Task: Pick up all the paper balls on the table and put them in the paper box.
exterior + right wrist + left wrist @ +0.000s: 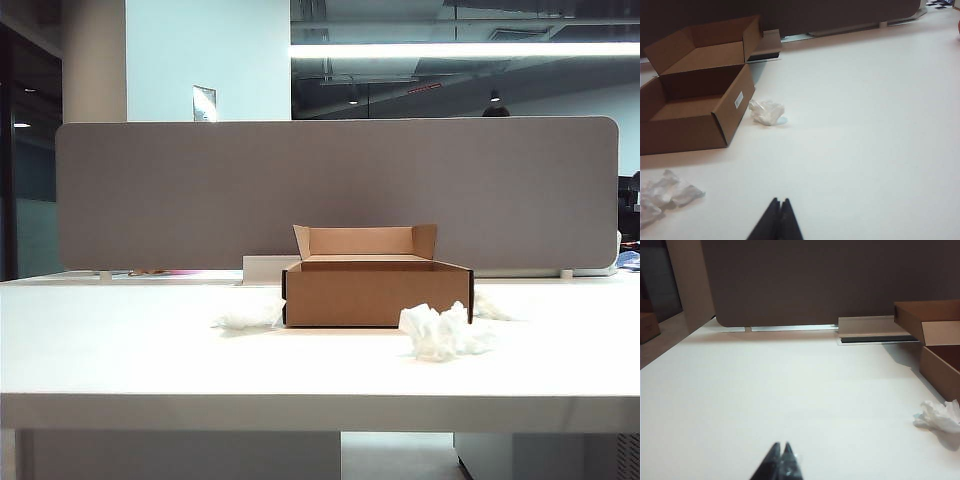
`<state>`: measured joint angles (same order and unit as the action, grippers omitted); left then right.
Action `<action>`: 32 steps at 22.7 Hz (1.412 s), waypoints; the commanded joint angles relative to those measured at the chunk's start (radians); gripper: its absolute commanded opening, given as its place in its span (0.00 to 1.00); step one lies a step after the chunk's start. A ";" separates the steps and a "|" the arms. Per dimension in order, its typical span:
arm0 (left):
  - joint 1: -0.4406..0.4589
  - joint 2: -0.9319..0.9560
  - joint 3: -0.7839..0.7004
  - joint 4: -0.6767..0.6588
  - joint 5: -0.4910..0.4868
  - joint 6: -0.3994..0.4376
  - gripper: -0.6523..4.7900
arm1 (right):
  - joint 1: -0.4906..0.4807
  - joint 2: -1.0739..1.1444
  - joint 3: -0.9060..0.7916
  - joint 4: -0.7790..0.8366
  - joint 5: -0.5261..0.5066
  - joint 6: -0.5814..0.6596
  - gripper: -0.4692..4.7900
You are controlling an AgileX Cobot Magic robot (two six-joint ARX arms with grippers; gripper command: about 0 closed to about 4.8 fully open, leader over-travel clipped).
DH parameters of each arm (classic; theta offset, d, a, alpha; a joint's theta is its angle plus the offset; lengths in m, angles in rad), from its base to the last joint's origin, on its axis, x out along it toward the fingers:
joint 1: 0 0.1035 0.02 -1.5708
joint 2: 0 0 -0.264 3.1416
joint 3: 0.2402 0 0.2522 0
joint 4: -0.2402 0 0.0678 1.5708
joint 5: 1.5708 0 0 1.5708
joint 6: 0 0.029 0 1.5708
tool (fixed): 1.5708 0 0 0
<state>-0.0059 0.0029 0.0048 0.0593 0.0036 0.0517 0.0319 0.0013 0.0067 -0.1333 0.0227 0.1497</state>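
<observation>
Exterior view shows three balls (446,331) on the table (130,350) around the empty box (377,291), while left gripper (780,450) and right gripper (779,205) hover pressed together, so descending unopened could push a light ball away.

Only the fingertips of each arm show. The left hand (781,446) ends in two slim black fingers, glossy and tapering to sharp points. The right hand (779,201) matches it: two matte black, wedge-shaped fingers, without visible cables, screws or markings.
</observation>
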 commanded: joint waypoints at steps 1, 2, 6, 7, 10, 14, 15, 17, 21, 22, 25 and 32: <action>0.000 0.001 0.003 0.008 0.000 0.000 0.11 | 0.000 -0.002 -0.006 0.017 0.001 0.002 0.08; 0.000 0.001 0.003 0.008 0.000 0.000 0.11 | 0.000 -0.002 -0.006 0.015 0.001 0.005 0.08; 0.000 0.001 0.003 0.008 0.000 0.000 0.11 | 0.000 -0.002 -0.006 0.002 0.001 0.005 0.08; 0.000 0.001 0.003 0.008 0.000 0.000 0.11 | 0.000 -0.002 -0.006 0.002 0.000 0.005 0.08; 0.000 0.001 0.003 0.021 0.000 -0.002 0.11 | 0.000 -0.002 -0.003 0.004 -0.046 0.012 0.08; 0.000 0.001 0.003 0.040 0.012 -0.007 0.11 | 0.005 -0.002 0.000 0.010 -0.082 0.012 0.08; 0.000 0.001 0.003 0.040 0.023 -0.007 0.11 | 0.005 -0.001 0.003 0.007 -0.087 0.012 0.08; 0.000 0.001 0.003 0.040 0.086 -0.007 0.11 | 0.005 0.000 0.017 0.000 -0.090 0.035 0.08; 0.000 0.001 0.010 0.054 0.222 -0.008 0.11 | 0.005 0.002 0.058 -0.006 -0.089 0.056 0.08; 0.000 0.002 0.014 0.053 0.237 -0.010 0.11 | 0.005 0.002 0.069 -0.007 -0.090 0.056 0.08; 0.000 0.002 0.029 0.053 0.247 -0.037 0.11 | 0.005 0.002 0.107 -0.032 -0.089 0.056 0.08; 0.000 0.006 0.051 0.054 0.248 -0.049 0.11 | 0.003 0.003 0.174 -0.100 -0.089 0.055 0.08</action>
<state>-0.0059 0.0074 0.0498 0.1013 0.2440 0.0101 0.0360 0.0029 0.1669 -0.2203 -0.0639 0.2016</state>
